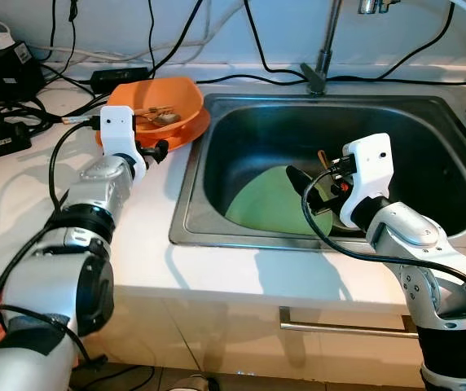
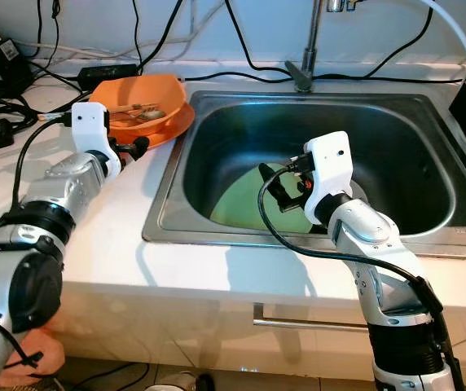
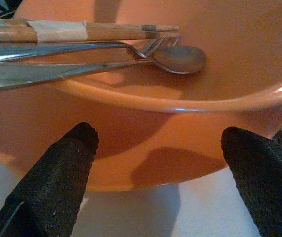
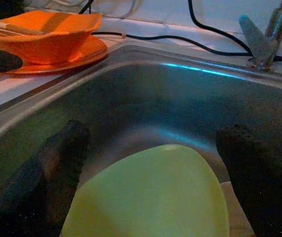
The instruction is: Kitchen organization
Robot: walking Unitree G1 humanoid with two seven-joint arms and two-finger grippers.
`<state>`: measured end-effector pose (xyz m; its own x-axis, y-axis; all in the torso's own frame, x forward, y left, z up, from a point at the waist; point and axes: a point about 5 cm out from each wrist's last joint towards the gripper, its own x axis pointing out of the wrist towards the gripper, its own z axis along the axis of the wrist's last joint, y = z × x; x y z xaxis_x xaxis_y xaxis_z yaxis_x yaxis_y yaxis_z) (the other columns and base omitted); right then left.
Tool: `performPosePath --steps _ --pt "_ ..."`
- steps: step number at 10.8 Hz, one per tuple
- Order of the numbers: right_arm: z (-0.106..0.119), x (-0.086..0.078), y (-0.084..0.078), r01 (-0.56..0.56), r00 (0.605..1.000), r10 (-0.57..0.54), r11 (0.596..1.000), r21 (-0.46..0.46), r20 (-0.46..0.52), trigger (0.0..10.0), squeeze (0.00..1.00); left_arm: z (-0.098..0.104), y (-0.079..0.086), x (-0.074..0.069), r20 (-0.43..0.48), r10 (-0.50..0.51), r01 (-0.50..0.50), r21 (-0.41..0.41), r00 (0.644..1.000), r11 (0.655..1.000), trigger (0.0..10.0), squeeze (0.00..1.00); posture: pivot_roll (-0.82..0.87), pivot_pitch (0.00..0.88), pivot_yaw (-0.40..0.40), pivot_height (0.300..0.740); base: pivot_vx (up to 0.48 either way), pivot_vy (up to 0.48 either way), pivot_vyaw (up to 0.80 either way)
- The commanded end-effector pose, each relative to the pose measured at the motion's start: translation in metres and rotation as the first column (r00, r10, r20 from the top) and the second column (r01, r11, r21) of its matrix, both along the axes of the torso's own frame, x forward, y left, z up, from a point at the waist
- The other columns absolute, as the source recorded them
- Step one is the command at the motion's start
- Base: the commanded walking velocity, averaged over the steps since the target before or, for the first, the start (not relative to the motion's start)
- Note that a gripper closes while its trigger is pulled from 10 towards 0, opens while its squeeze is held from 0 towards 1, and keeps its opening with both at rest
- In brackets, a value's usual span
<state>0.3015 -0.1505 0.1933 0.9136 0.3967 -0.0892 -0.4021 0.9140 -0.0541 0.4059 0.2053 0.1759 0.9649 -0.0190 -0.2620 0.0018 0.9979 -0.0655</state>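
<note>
While the left gripper point(image 3: 156, 163) hovers at the near side of the orange bowl point(image 1: 164, 106), its two black fingers point(image 3: 57, 173) are spread wide, both outside the bowl's wall and touching nothing. That bowl sits on a matching orange plate point(image 4: 82, 52) on the white counter point(image 1: 135, 236), at the far left beside the sink point(image 1: 217, 220). Across its rim lie wooden chopsticks point(image 3: 82, 30), a steel fork point(image 3: 57, 48) and a spoon point(image 3: 180, 57). To take it cleanly, I think the fingers should go a little further forward and pinch the rim, since the wall looks smooth, glossy plastic and flares outward; a squeeze lower down may slip. Keeping it level would stop the loose cutlery sliding out.

Further right, the sink is a brushed steel basin with rounded corners and a tap point(image 1: 323, 65) at its far edge. A pale green plate point(image 4: 151, 197) leans tilted in the sink, matte and rounded. The right gripper point(image 2: 278, 191) hangs high over the basin, fingers parted and holding nothing. A tilted plate offers some edge to catch.
</note>
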Motion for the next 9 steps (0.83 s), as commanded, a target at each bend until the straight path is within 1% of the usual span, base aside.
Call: performPosePath --steps 1,2,4,5,6,7,8,9 --pt "0.006 -0.003 0.003 -0.003 0.999 0.003 1.000 -0.010 0.035 10.0 0.00 -0.003 0.008 -0.002 -0.045 0.040 -0.041 -0.026 0.998 0.999 10.0 0.00 0.04 0.053 0.084 0.740 0.000 0.000 0.00" --pt "0.006 -0.003 0.003 -0.001 0.999 0.002 1.000 -0.012 0.035 10.0 0.00 -0.003 0.009 -0.002 -0.065 0.054 -0.059 -0.086 0.996 0.995 10.0 0.00 0.04 0.055 0.084 0.740 0.000 0.000 0.00" --pt "0.006 -0.002 0.003 0.000 0.999 0.001 1.000 -0.015 0.037 10.0 0.00 -0.004 0.014 -0.003 -0.105 0.068 -0.080 -0.110 0.992 0.991 10.0 0.00 0.04 0.055 0.084 0.740 0.000 0.000 0.00" --pt "0.006 -0.002 0.003 0.000 0.999 0.000 1.000 -0.015 0.037 10.0 0.00 -0.003 0.016 -0.003 -0.115 0.072 -0.087 -0.128 0.991 0.988 10.0 0.00 0.04 0.055 0.084 0.740 0.000 0.000 0.00" --pt "0.006 -0.002 0.003 0.001 0.999 -0.001 1.000 -0.015 0.038 10.0 0.00 0.002 0.018 -0.002 -0.103 0.074 -0.087 -0.130 0.992 0.988 10.0 0.00 0.04 0.055 0.086 0.740 0.000 0.000 0.00" --pt "0.006 -0.002 0.003 0.003 0.999 -0.002 1.000 -0.013 0.038 10.0 0.00 0.008 0.020 -0.002 -0.111 0.083 -0.104 -0.199 0.990 0.974 10.0 0.00 0.04 0.056 0.087 0.740 0.000 0.000 0.00" --pt "0.006 -0.002 0.003 0.002 0.999 -0.002 1.000 -0.012 0.038 10.0 0.00 0.010 0.021 -0.001 -0.121 0.081 -0.104 -0.199 0.989 0.974 10.0 0.00 0.04 0.055 0.087 0.740 0.000 0.000 0.00" --pt "0.006 -0.002 0.003 0.002 0.999 -0.002 1.000 -0.011 0.037 10.0 0.00 0.014 0.023 -0.001 -0.108 0.076 -0.093 -0.169 0.991 0.981 10.0 0.00 0.04 0.057 0.087 0.740 0.000 0.000 0.00"
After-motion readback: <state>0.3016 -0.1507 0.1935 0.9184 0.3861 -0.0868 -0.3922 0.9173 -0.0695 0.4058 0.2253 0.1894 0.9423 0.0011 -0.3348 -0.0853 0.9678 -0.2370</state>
